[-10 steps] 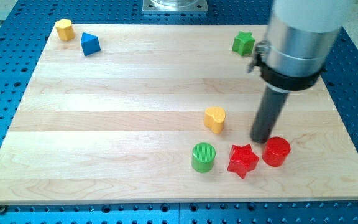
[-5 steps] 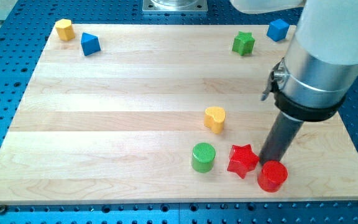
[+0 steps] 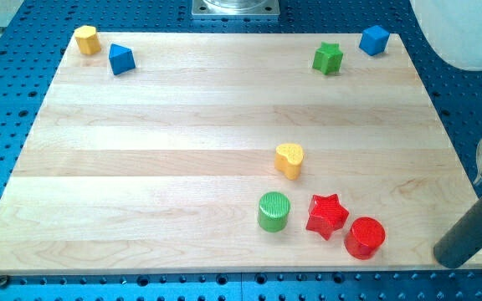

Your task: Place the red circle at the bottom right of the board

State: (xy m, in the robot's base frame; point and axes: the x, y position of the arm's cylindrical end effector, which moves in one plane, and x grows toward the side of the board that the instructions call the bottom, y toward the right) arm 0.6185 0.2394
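Note:
The red circle (image 3: pixel 365 237) lies near the board's bottom edge, right of centre, touching or almost touching the red star (image 3: pixel 325 216) on its left. My tip (image 3: pixel 447 259) is at the board's bottom right edge, well to the right of the red circle and apart from every block.
A green circle (image 3: pixel 274 211) sits left of the red star. A yellow heart (image 3: pixel 289 160) lies above them. A green star (image 3: pixel 328 58) and a blue cube (image 3: pixel 374 39) sit at the top right. A yellow block (image 3: pixel 86 39) and a blue triangle (image 3: pixel 120 58) sit at the top left.
My tip pushed the red circle down toward the bottom edge, then swung away to the right, to the board's bottom right edge. The circle now rests still.

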